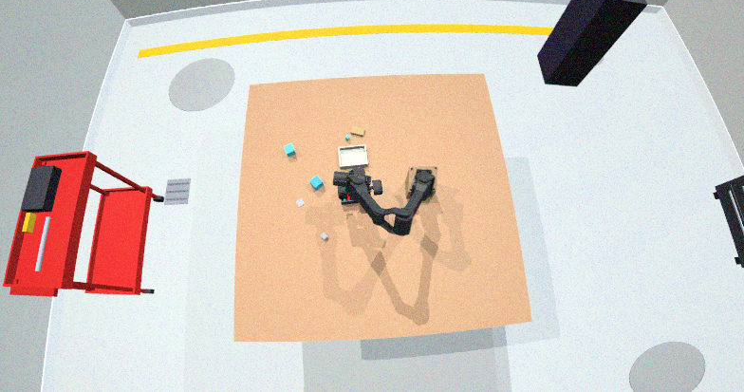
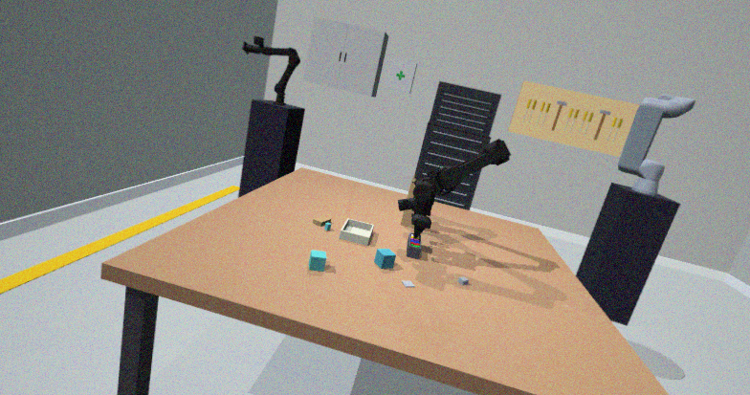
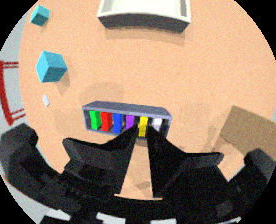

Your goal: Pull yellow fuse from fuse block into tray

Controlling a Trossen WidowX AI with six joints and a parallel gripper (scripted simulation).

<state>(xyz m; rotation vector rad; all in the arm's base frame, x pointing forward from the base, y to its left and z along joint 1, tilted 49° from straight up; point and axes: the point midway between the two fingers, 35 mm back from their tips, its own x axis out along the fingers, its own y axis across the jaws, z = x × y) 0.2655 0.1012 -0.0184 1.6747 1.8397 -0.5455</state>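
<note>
Fingers of the tool (image 3: 141,137) stand narrow, with a slim gap between them and nothing gripped yet. That gap looks set to suit the yellow fuse (image 3: 142,125), which sits in the fuse block (image 3: 125,117) at about 12 o'clock from the fingertips in the wrist view, framed between the two tips. The narrow setting makes sense (neighbours crowd close on either side): a purple fuse (image 3: 129,123) at the yellow one's 9 o'clock and a white fuse (image 3: 158,124) at its 3 o'clock leave little room for wide jaws. From the exterior view the tool (image 2: 418,232) hangs nose-down just above the block (image 2: 414,248), so I judge this as the final lining-up before descent; whether the tips have reached the fuse I cannot tell. The tray (image 3: 145,3) lies on the worktop (image 3: 209,70) beyond the block, toward 12 o'clock, near enough for a short carry after a straight lift.
</note>
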